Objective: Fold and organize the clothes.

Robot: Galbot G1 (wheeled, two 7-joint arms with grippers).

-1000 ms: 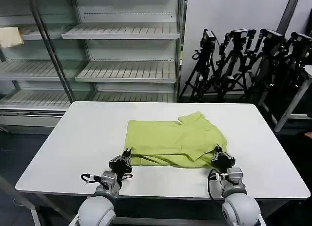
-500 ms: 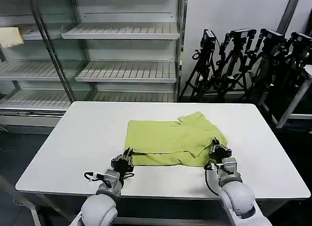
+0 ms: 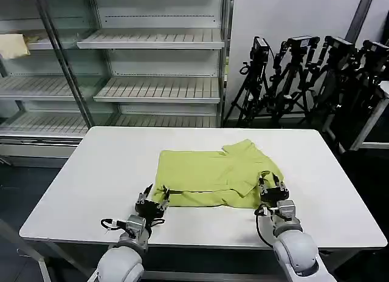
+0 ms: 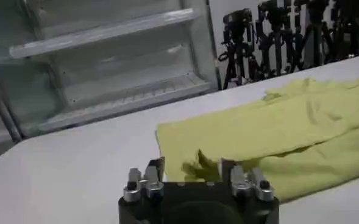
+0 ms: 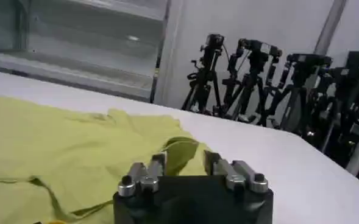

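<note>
Here the T-shirt [image 3: 216,177] lies partly folded on the tabletop [image 3: 91,172], and the left gripper [image 3: 153,200] and right gripper [image 3: 271,188], both open and empty at its near corners, may pinch only one layer and spoil the fold.

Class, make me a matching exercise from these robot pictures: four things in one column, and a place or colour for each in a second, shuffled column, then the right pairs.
Things:
1. T-shirt
2. Left gripper
3. Right gripper
4. Tripods

Places or colours:
A. standing black behind the table, off to the robot's right
B. at the shirt's near corner on the robot's right
C. lime green, lying flat on the white table
D. at the shirt's near corner on the robot's left

Pairs: 1-C, 2-D, 3-B, 4-A
</note>
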